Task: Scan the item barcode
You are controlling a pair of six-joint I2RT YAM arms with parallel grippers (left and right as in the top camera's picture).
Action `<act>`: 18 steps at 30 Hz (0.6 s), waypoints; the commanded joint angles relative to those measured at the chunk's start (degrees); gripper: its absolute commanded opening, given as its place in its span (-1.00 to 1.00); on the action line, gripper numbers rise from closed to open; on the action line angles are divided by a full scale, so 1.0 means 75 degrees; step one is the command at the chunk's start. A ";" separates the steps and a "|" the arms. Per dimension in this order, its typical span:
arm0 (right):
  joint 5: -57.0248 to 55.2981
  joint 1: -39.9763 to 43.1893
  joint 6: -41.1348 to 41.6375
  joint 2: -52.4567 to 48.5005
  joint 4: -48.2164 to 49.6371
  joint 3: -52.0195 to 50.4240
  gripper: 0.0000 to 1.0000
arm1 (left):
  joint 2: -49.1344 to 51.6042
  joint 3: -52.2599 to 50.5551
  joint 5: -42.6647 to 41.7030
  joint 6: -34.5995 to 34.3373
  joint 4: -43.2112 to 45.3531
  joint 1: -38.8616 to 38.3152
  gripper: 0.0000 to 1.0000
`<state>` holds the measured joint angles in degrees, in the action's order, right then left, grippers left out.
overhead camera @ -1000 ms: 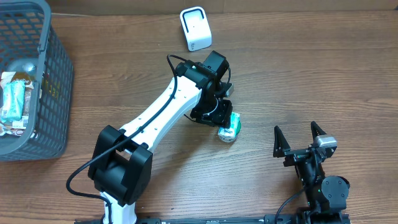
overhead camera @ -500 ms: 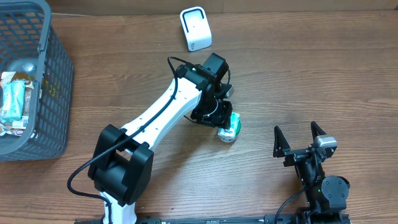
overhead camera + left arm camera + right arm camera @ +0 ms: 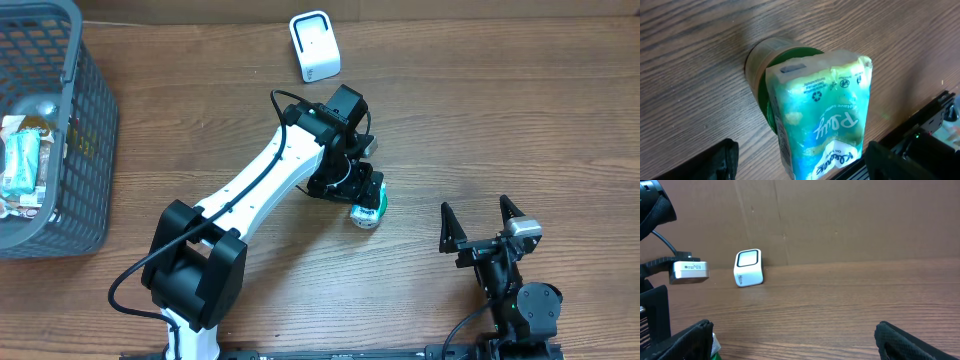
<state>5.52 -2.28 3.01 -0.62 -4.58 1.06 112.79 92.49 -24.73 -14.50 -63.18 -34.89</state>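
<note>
Overhead view: the teal-and-white soft plastic tissue packet (image 3: 369, 207) is lying on a round green-topped container on the brown wooden table (image 3: 520, 120) at the centre of the frame, under the left gripper (image 3: 360, 190). It is well apart from the white box-shaped scanner (image 3: 314, 45) at upper centre. The right gripper (image 3: 482, 222), lower right, is standing spread and empty, and the grey mesh plastic basket (image 3: 90, 130) is being cut off by the left edge. Left wrist view: the fingers (image 3: 720, 160) are standing wide on either side of the packet, grasping nothing. No barcode is showing on the visible face, and the container's round green top is showing under the packet's far end. Right wrist view: the scanner is sitting left of centre, its dark window turned toward the camera. Judged risk: a re-grasp on the yielding wrap may slip or cover the code, so the scan fails.
</note>
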 commanded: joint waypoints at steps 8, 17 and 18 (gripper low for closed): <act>-0.0064 0.0015 0.0000 0.0061 0.0023 -0.0082 1.00 | 0.0009 -0.0070 -0.0108 0.0050 0.0029 -0.0050 0.91; -0.0061 0.0015 0.0003 0.0061 0.0023 -0.0082 1.00 | 0.0009 -0.0070 -0.0047 0.0047 0.0032 -0.0052 0.27; -0.0064 0.0015 0.0000 0.0061 0.0023 -0.0082 1.00 | 0.0009 -0.0070 -0.0047 0.0047 0.0032 -0.0052 0.26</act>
<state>5.54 -2.28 2.98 -0.62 -4.56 1.06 112.79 92.49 -24.86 -14.57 -63.00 -34.89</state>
